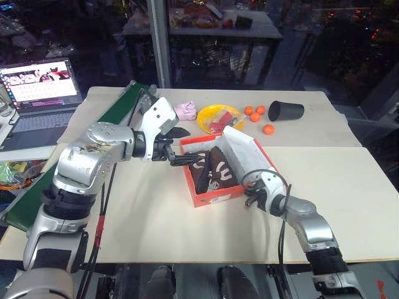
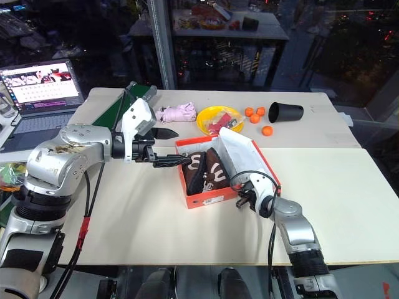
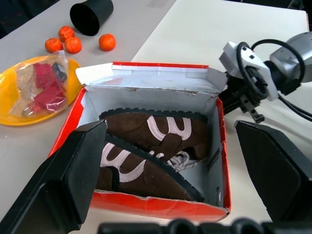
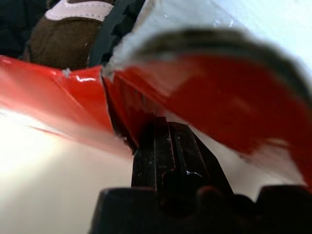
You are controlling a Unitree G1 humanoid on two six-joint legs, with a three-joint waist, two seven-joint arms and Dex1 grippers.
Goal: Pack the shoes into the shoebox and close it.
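Item: red-orange rectangular cardboard shoebox [image 1: 215, 198], lid up, holding a pair of small dark brown suede shoes [image 3: 151, 146] with pale pink laces.

I see the box mid-table [image 1: 156, 230], both shoes lying side by side inside, the white-lined lid [image 1: 246, 152] standing half raised on the right. My left claw [image 1: 181, 160] hangs wide open at the box's left rim. My right claw [image 4: 163, 146] is shut, its tips pressed to the box's near right corner beneath the lid.

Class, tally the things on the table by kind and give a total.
Shoes: 2
Shoebox: 1
Oranges: 4
Black cup: 1
Yellow plate: 1
Pink bundled cloth: 1
Clear bag of red items: 1
Total: 11
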